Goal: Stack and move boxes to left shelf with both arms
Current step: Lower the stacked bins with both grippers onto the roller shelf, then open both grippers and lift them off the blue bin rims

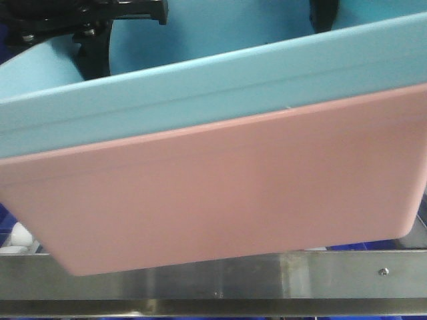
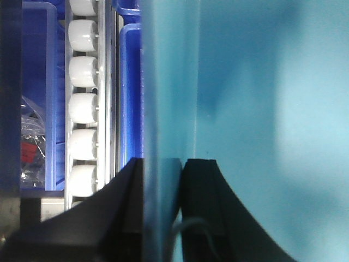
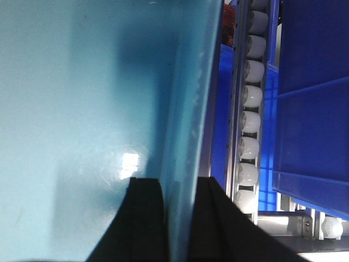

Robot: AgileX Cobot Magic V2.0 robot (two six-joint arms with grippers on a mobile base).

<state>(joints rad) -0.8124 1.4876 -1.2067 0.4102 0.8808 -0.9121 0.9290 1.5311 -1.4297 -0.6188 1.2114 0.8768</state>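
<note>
Pink box [image 1: 220, 193] fills most of the front view, tilted so its left end sits lower, with the blue box [image 1: 200, 87] nested inside it and showing as a band above the pink rim. So the stacking looks done, and the step in hand appears to be the carry to the left shelf, whose steel front bar [image 1: 220, 283] runs just below the pink box's bottom edge. Whether the stack is clear of the bar or resting on it cannot be told.

Both pincers are clamped on the blue box's side walls. In the left wrist view the left gripper [image 2: 162, 188] has one black finger either side of the thin blue wall; the right gripper [image 3: 179, 207] pinches the opposite wall the same way. Beside each wall runs a rail of white rollers [image 2: 83, 106], with dark blue crates [image 3: 313, 93] beyond.

Next, I judge, the two arms must level the stack and move together, lest one wall slip or the pink box drop away, since only the blue wall is seen between the fingers.

Hidden: the shelf's floor, the box bottoms, and most of both arms. A crinkled bag-like thing [image 2: 32, 139] in a crate is unclear.
</note>
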